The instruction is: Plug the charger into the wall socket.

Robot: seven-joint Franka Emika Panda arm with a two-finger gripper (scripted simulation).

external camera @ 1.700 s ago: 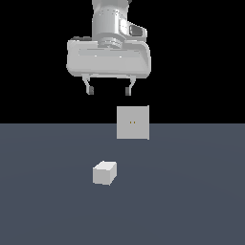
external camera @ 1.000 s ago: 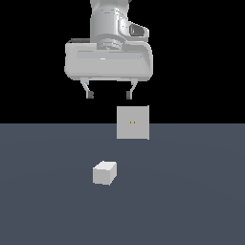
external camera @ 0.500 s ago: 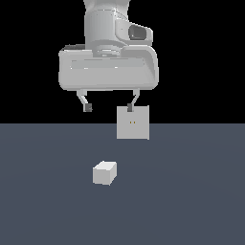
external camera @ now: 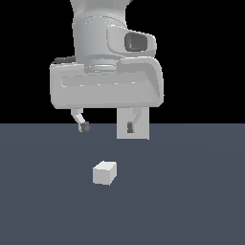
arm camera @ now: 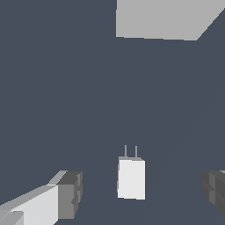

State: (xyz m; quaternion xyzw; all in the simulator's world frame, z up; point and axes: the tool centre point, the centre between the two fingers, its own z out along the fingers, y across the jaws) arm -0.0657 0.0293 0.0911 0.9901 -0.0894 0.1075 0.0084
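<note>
The gripper (external camera: pixel 107 128) hangs with its fingers wide apart and empty above the charger (external camera: pixel 104 172), which lies on the desk (external camera: pixel 191 201).

A plain off-white charger (external camera: pixel 104 172) is seen on a flat, dark slate-blue table (external camera: pixel 191 201). Two thin pale grey prongs are shown on it in the wrist view (arm camera: pixel 131 178). The socket (external camera: pixel 141 133) is light grey. The gripper (external camera: pixel 107 127) is glossy white-grey, with dark grey pads on its fingers (external camera: pixel 84 127). The background is solid black.
</note>
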